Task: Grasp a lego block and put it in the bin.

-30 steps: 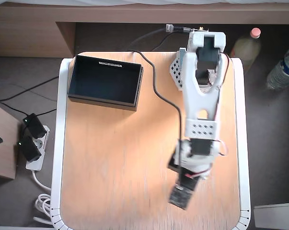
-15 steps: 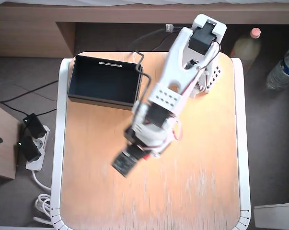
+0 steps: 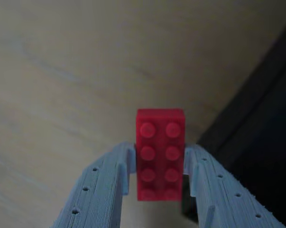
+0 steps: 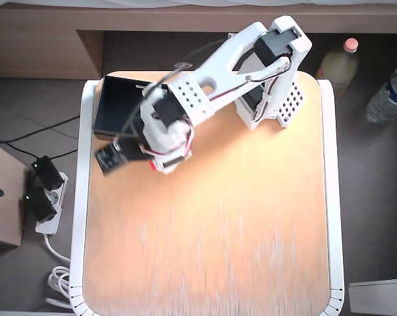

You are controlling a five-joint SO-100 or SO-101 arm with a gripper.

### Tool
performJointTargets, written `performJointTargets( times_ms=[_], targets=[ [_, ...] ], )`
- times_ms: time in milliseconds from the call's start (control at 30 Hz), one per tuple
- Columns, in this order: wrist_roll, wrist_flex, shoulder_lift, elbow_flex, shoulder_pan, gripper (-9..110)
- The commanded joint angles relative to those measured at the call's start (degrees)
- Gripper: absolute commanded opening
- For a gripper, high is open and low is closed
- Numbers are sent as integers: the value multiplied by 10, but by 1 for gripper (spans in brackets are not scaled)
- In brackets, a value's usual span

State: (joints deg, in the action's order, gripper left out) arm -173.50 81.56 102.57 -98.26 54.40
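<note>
The red lego block point(image 3: 160, 154) sits studs up between my two pale blue fingers point(image 3: 105, 185), off the wooden tabletop. My gripper point(image 3: 159, 153) is shut on it. The black bin point(image 3: 268, 123) fills the right edge of the wrist view, close beside the block. In the overhead view the bin point(image 4: 117, 104) lies at the table's upper left corner. My gripper point(image 4: 152, 162) hangs just below the bin's lower right corner, mostly hidden under the wrist. Only a sliver of the red block point(image 4: 151, 165) shows there.
The arm's white base point(image 4: 270, 105) stands at the table's upper right. The wooden table point(image 4: 224, 230) has a white rim. Two bottles point(image 4: 340, 59) stand off the table at the upper right. A power strip point(image 4: 43, 197) and cables lie on the floor at the left.
</note>
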Motion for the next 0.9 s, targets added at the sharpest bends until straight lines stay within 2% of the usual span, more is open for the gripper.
performJointTargets(
  times_ms=[0, 867],
  targets=[
    [-9, 9, 58, 83, 47, 0],
    [-76, 8, 24, 80, 257, 0]
  ],
)
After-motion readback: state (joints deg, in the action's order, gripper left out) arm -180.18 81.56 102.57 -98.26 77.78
